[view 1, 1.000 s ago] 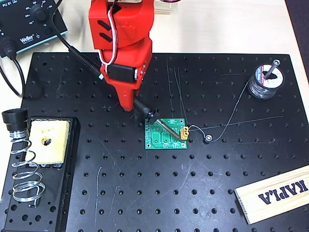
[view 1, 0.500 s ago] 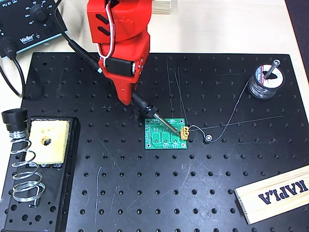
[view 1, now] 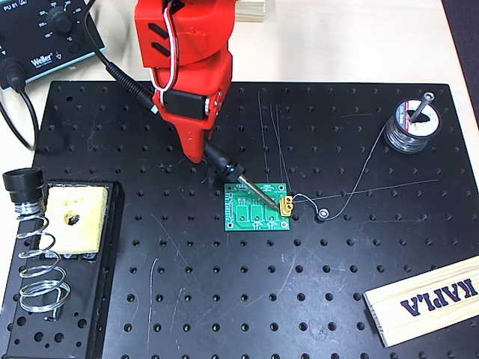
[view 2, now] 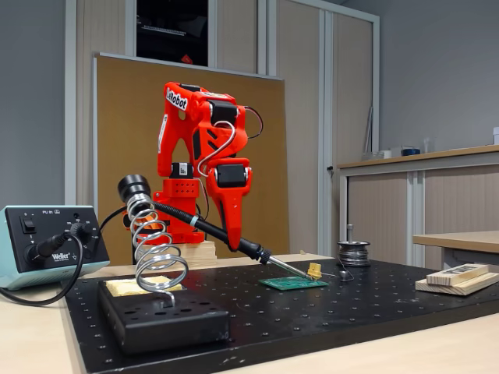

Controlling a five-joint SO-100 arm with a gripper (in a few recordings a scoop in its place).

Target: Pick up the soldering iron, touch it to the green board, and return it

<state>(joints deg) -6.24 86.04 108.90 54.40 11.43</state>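
Red fingers of the single arm grasp one soldering iron by its black handle, closed around it just above the flared collar. In the overhead view its long axis runs diagonally from upper left to lower right, with the thin silvery tip pointing down and right onto the green board. In the fixed view the soldering iron slopes downward to the right, tip lowest, handle end rising toward the left behind the wire coil. The tip ends at or just beside the small yellow connector on the board's right edge; whether it touches the connector or the board surface I cannot tell.

The iron is slim, black and pencil-shaped, and a black cable leaves its back end toward the one blue-green soldering station at the upper left. The one green board is rectangular with white markings and corner holes, lying flat on the black perforated plate, which sits on the pale desk.

At the left stands one holder with a silver wire coil and a yellow sponge. One spool of solder wire sits at the upper right, a loose strand running from it toward the board. One wooden block marked KAPLA lies at the lower right.
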